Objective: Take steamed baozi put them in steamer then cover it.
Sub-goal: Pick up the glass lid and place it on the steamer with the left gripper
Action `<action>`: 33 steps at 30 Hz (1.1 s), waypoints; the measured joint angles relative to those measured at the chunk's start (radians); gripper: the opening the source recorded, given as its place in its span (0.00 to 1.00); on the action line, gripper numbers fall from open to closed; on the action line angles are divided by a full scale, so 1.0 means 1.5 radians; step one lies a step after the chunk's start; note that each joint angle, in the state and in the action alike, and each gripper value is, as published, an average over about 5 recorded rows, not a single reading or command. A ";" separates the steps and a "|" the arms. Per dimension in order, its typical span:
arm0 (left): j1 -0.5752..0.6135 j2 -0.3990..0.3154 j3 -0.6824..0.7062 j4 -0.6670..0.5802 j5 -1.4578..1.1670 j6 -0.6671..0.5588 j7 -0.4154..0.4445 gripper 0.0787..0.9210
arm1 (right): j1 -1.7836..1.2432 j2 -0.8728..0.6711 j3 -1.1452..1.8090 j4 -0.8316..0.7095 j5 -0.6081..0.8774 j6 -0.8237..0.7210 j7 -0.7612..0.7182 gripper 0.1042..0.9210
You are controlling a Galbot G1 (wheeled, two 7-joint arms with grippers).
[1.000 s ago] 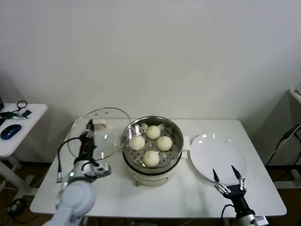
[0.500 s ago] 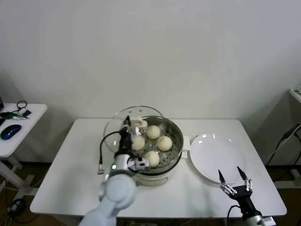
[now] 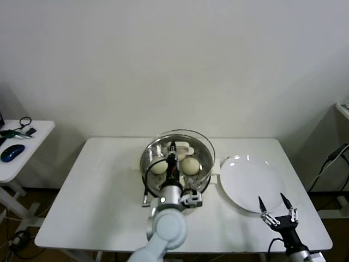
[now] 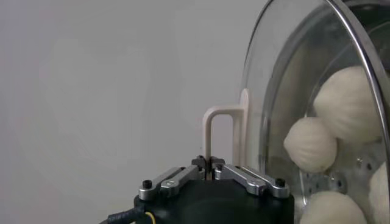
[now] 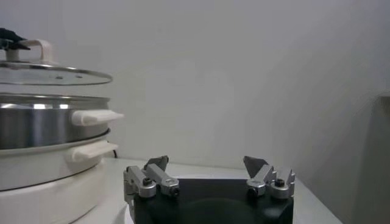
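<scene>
The cover (image 3: 197, 143), a clear glass lid with a metal rim, hangs level just above the steamer (image 3: 206, 173), with a thin gap between the two rims in the right wrist view. My left gripper (image 3: 173, 148) is shut on the cover's cream handle (image 4: 222, 129). Through the glass I see the steamed baozi: one (image 3: 158, 167) left of my arm, one (image 3: 189, 165) right of it. More baozi (image 4: 311, 145) show in the left wrist view. My right gripper (image 3: 278, 206) stands open and empty near the table's front right edge.
A flat white plate (image 3: 253, 183) lies right of the steamer, just ahead of my right gripper. The white table (image 3: 98, 191) carries it all. A small side table (image 3: 16, 147) with a mouse and cables stands off to the left.
My left gripper has carried the cover to the right, from beside the steamer's left side to directly over it. The right gripper has drifted slightly to the right, still open.
</scene>
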 measured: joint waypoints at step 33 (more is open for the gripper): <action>0.022 -0.001 -0.010 0.039 0.040 0.009 -0.020 0.16 | 0.005 0.000 0.001 -0.007 0.004 0.011 0.001 0.88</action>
